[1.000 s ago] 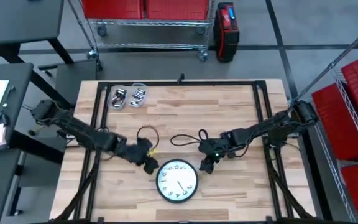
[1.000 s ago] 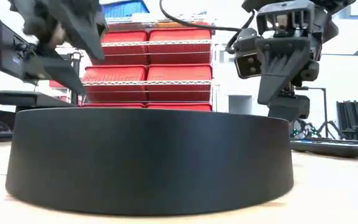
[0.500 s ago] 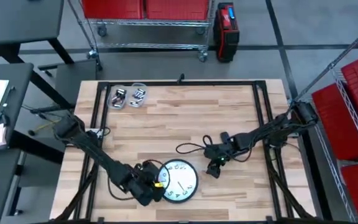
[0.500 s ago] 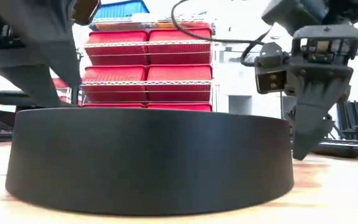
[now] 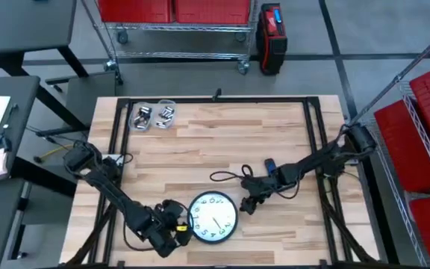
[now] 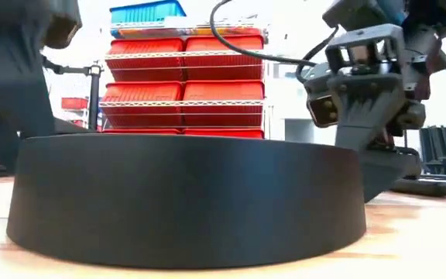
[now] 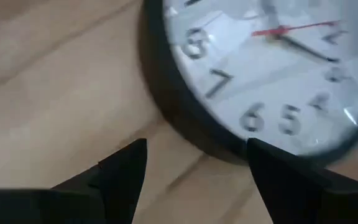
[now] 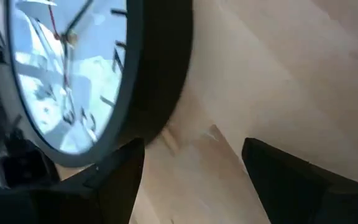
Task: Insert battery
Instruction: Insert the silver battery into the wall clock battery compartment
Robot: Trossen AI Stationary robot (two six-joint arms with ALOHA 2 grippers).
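Two grippers flank the clock (image 5: 213,217), which lies face up on the wooden table (image 5: 222,134) toward its near edge. The left gripper (image 5: 176,233) sits at the clock's 8 o'clock, low at the rim; its wrist view shows the fingers (image 7: 124,171) spread apart, holding nothing, with the black rim between them. The right gripper (image 5: 243,207) sits at the clock's 2 o'clock, just beside the rim, its fingers (image 8: 114,180) likewise parted and empty. Two clear containers (image 5: 153,116) of batteries stand at the table's 11 o'clock corner, well apart from both grippers.
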